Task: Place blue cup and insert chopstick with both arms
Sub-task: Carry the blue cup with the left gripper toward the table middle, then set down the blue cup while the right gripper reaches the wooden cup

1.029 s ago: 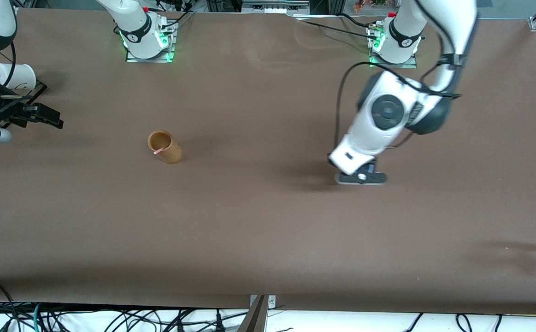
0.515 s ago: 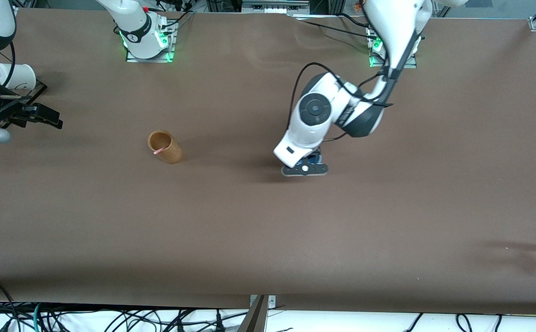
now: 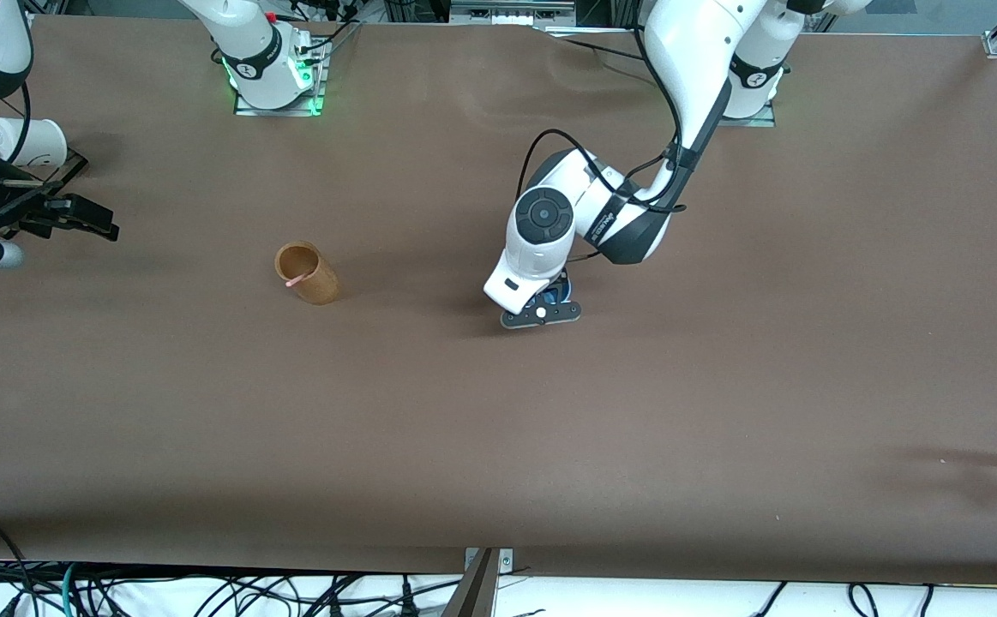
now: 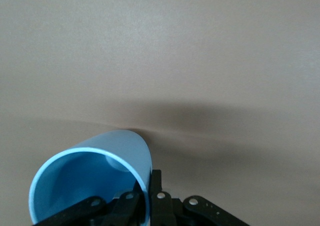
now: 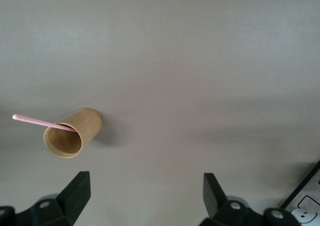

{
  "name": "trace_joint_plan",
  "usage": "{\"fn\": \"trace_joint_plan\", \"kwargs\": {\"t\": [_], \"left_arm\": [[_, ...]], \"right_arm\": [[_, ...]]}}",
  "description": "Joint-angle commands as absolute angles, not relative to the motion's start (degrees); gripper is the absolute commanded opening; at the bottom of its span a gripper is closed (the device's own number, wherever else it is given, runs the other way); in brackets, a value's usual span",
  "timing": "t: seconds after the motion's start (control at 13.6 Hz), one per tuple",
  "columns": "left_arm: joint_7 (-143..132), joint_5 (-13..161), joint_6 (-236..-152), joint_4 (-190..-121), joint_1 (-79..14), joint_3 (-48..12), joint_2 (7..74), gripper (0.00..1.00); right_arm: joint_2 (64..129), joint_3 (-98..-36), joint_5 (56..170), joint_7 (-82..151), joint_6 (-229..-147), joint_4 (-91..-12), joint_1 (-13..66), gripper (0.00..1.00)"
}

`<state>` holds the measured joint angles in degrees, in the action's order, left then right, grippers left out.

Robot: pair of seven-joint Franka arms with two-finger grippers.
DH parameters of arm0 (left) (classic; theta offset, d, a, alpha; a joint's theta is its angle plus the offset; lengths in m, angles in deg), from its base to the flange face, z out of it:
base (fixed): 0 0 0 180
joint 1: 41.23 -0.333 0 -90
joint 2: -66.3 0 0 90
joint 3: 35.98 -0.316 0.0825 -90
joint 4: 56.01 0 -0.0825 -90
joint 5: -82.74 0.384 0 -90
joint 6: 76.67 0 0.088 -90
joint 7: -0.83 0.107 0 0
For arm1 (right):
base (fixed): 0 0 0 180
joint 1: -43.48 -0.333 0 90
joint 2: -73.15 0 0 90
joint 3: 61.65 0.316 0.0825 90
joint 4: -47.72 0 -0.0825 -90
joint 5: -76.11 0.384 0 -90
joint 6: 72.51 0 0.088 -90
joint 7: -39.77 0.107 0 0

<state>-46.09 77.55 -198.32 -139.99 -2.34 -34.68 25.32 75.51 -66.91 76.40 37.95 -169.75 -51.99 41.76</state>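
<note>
Front view: the left gripper [image 3: 541, 314] hangs low over the middle of the table [image 3: 498, 428], with a bit of the blue cup [image 3: 555, 295] peeking out under the wrist. The brown wooden cup [image 3: 308, 273] stands toward the right arm's end, the pink chopstick [image 3: 296, 280] leaning in it. The right gripper [image 3: 69, 214] waits at that end's edge.

Left wrist view: jaws pinch the blue cup [image 4: 95, 181] by its rim, so it looks like it isn't set down yet.

Right wrist view: the right gripper's [image 5: 145, 196] jaws are wide and empty, and the chopstick [image 5: 42, 122] pokes out of the wooden cup [image 5: 72, 133]. I'd say placing, then the whole chopstick transfer, is still left.
</note>
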Motion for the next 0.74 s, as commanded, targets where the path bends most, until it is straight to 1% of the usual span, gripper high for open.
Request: {"fn": "trace_joint_plan", "kwargs": {"t": [0.0, 0.07, 0.29, 0.37, 0.44, 0.51, 0.66], "left_arm": [[-46.9, 76.6, -197.4, -137.7, -1.5, -35.6, 24.0, 0.0], [-47.0, 76.6, -197.4, -137.7, -1.5, -35.6, 24.0, 0.0], [-47.3, 76.4, -197.4, -137.7, -1.7, -35.7, 24.2, 0.32], [-48.6, 76.3, -197.4, -137.7, -1.7, -35.8, 24.5, 0.5], [-49.3, 76.2, -197.3, -137.7, -1.8, -35.8, 24.8, 0.83], [-49.4, 76.2, -197.0, -137.7, -1.9, -35.8, 25.9, 1.0], [-49.2, 74.3, -196.2, -137.6, -2.4, -35.8, 28.8, 1.0]], "right_arm": [[76.0, -66.9, 77.2, 38.0, -168.6, -50.5, 41.6, 1.0], [76.0, -66.8, 77.2, 38.0, -168.6, -50.5, 41.6, 1.0], [75.9, -66.1, 77.5, 38.0, -169.0, -50.6, 40.3, 1.0], [76.1, -65.5, 77.5, 38.0, -169.4, -50.6, 39.3, 1.0], [76.2, -65.2, 77.4, 38.2, -169.4, -50.5, 37.6, 1.0], [76.3, -64.9, 77.5, 38.5, -169.7, -50.5, 36.1, 1.0], [76.8, -64.9, 77.6, 38.8, -169.9, -50.7, 33.5, 0.99]]}}
